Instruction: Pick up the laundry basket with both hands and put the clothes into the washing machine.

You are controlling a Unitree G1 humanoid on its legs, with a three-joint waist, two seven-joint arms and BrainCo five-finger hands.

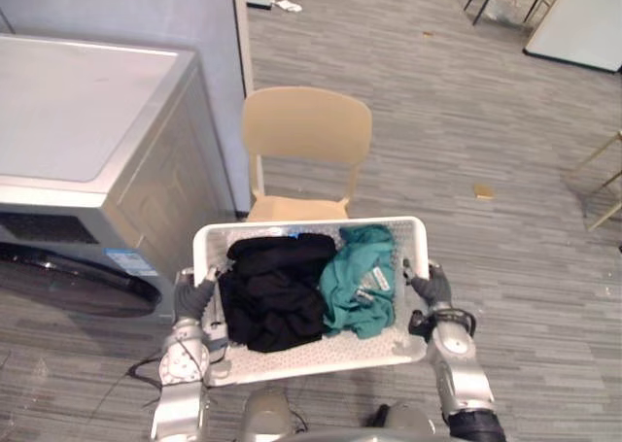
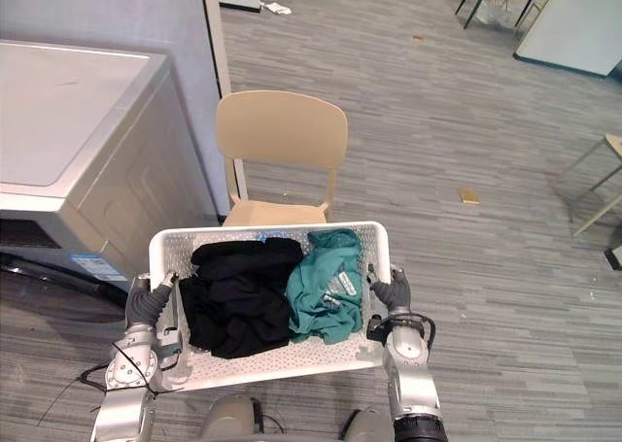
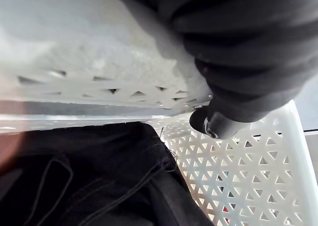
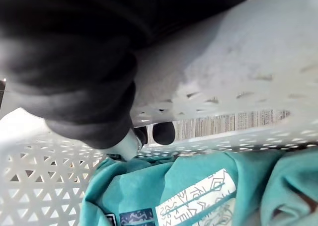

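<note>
Your main risk is the laundry basket [image 1: 292, 225] tipping or slipping. The left hand [image 1: 194, 296] and right hand [image 1: 431, 287] grip only the thin rim of its side walls. Any uneven pull as you turn toward the washing machine [image 1: 87, 121] at 9 o'clock could tilt the load and spill it onto the floor [image 1: 486, 121].

The black clothes [image 1: 272, 296] are heaped in the basket's left half and look bulkier than the teal garment [image 1: 362, 277] in the right half, so expect the left side to sag. The chair [image 1: 306, 126] stands just beyond the basket at 12 o'clock, and a wide swing could clip its seat with the far rim. The machine's dark door [image 1: 78, 282] at 8 o'clock looks shut, so it is another snag.

The basket sits at 6 o'clock in the head views, roughly level, between the two hands: left on its 9 o'clock wall, right on its 3 o'clock wall. In the wrist views the left fingers [image 3: 213, 125] and right fingers [image 4: 163, 132] are hooked over the rim and clamped on it. The clothes lie just inside the wall below them.
</note>
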